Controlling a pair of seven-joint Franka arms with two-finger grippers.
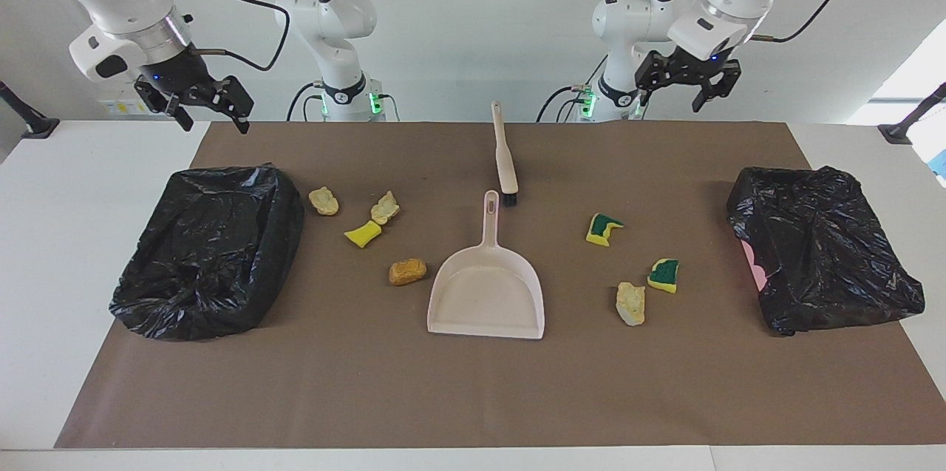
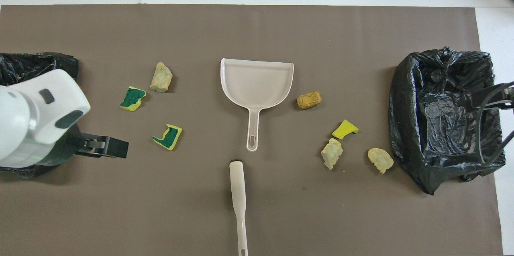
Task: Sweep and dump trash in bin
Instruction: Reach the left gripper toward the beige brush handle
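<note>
Several sponge scraps of trash lie on the brown mat. Three pale or bright yellow ones [image 1: 362, 234] and an orange-brown one [image 1: 407, 271] lie toward the right arm's end. Two green-backed ones [image 1: 604, 228] and a pale one [image 1: 630, 303] lie toward the left arm's end. A beige dustpan [image 1: 485, 293] lies in the middle, its handle pointing at the robots. A brush [image 1: 505, 157] lies just nearer to the robots. A black-bagged bin [image 1: 211, 256] stands at the right arm's end and another bin [image 1: 820, 249] at the left arm's. My left gripper [image 1: 684, 86] hangs open and empty, high over the mat beside its bin. My right gripper [image 1: 211, 112] waits open, raised over its bin's corner.
White table [image 1: 59, 234] borders the brown mat [image 1: 473, 397] on all sides but the robots'. The arm bases [image 1: 344, 97] stand at the robots' edge. A pink patch [image 1: 748, 256] shows on the bin at the left arm's end.
</note>
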